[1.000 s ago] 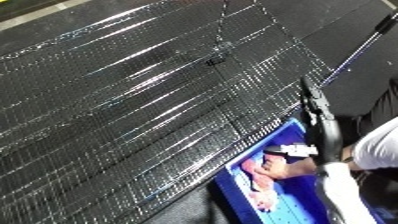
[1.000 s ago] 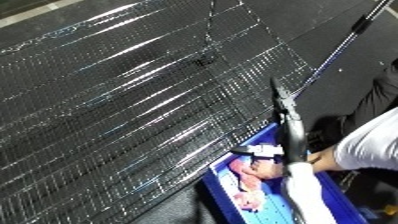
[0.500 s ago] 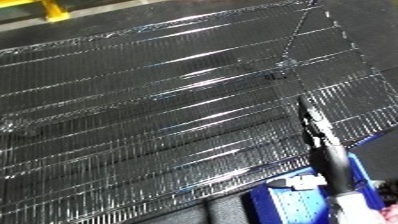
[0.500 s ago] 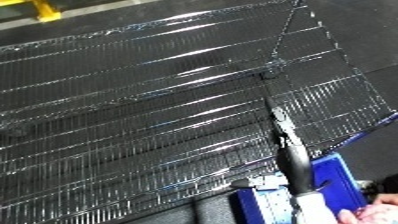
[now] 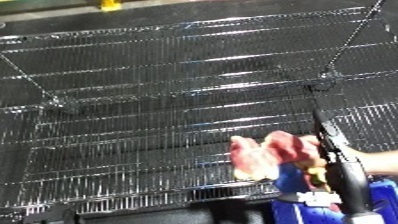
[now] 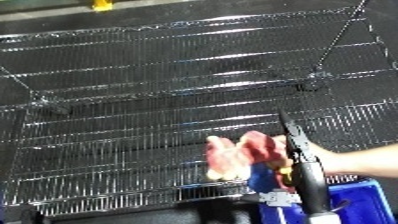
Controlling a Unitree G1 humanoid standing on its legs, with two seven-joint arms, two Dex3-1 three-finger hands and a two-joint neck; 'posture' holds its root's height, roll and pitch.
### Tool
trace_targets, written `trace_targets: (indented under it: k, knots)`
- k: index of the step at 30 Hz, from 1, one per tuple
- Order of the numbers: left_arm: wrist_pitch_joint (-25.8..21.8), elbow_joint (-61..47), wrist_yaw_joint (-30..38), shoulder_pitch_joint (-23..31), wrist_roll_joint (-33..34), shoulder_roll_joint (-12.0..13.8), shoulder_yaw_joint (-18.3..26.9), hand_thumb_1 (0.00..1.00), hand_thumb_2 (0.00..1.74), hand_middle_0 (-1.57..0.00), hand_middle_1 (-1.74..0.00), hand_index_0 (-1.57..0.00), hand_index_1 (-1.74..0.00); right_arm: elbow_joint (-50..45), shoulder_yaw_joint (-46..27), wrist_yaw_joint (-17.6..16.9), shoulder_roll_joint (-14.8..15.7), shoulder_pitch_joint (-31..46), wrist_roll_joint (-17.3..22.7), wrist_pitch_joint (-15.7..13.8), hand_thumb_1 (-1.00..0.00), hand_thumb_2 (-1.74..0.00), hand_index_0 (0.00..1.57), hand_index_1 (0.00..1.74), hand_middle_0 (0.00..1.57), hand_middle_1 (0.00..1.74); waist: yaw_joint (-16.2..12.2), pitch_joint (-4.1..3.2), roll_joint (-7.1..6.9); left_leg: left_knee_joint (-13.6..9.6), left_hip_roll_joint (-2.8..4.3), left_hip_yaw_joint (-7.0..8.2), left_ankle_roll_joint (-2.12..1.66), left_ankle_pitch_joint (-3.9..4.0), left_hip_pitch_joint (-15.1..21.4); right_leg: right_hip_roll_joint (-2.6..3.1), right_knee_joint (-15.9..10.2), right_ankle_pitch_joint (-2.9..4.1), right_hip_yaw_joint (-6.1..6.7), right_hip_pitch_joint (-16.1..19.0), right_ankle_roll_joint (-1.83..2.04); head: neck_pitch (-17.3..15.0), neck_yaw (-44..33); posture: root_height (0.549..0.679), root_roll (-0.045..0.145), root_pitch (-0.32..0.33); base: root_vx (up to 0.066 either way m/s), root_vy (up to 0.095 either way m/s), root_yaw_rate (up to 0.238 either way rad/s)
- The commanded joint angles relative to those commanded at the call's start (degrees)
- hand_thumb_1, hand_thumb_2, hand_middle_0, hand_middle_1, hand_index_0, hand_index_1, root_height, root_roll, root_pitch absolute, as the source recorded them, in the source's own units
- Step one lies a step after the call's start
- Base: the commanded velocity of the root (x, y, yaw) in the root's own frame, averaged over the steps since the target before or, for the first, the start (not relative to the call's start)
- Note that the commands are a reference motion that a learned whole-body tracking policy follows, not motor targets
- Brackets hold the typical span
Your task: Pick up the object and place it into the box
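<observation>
A blurred pink object [image 6: 238,156] is seen above the wire shelf [image 6: 160,95], beside the blue bin [image 6: 355,200]; right hand [image 6: 302,155] grip cannot be told.

right arm: black forearm [image 6: 305,170] rose from the lower edge | hands: right one showed in both views

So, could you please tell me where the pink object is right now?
The pink object is at lower right in both views, over the wire rack's front edge, just left of the blue bin.
</observation>
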Motion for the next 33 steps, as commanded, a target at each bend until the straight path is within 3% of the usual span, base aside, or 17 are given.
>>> trace_targets:
  k: [18, 27, 33]
  knots:
    - [0.28, -0.48, -0.54, 1.02, 0.88, -0.10, 0.82, 1.00, 1.74, -1.57, -1.74, -1.57, -1.74, -0.23, -0.81, 0.00, -1.55, 0.50, -3.63, 0.56, 0.00, 0.00, 0.00, 0.00, 0.00, 0.00, -0.25, -0.12, -0.15, -0.32, 0.27, 0.23, -0.04, -0.09, 0.09, 0.16, -0.39, 0.09, 0.25, -0.44, 0.37, -2.16, 2.40, 0.648, 0.053, -0.110, 0.003, 0.005, -0.013]
    - [0.54, -0.87, -0.85, 1.61, -0.05, 0.38, 0.94, 1.00, 1.74, -1.57, -1.74, -1.57, -1.74, -1.23, -0.63, 0.49, -4.09, -0.90, -5.85, 1.52, 0.00, 0.00, 0.00, 0.00, 0.00, 0.00, 0.12, -0.06, -0.35, -0.30, 0.31, 0.13, -0.12, -0.07, 0.04, 0.12, -0.29, 0.03, 0.27, -0.48, 0.45, -1.99, 2.93, 0.647, 0.053, -0.110, 0.013, -0.001, 0.003]
    - [0.53, -0.97, -1.13, 1.24, -0.32, 0.94, 0.21, 1.00, 1.74, -1.57, -1.74, -1.57, -1.74, -1.69, 1.28, 1.33, -7.45, -3.56, -8.91, 2.30, 0.00, 0.00, 0.00, 0.00, 0.00, 0.00, 0.60, 0.04, -0.54, -0.15, 0.29, 0.08, -0.18, -0.10, -0.14, 0.13, -0.21, 0.10, 0.15, -0.61, 0.46, -2.70, 3.05, 0.647, 0.052, -0.108, 0.007, -0.001, 0.015]
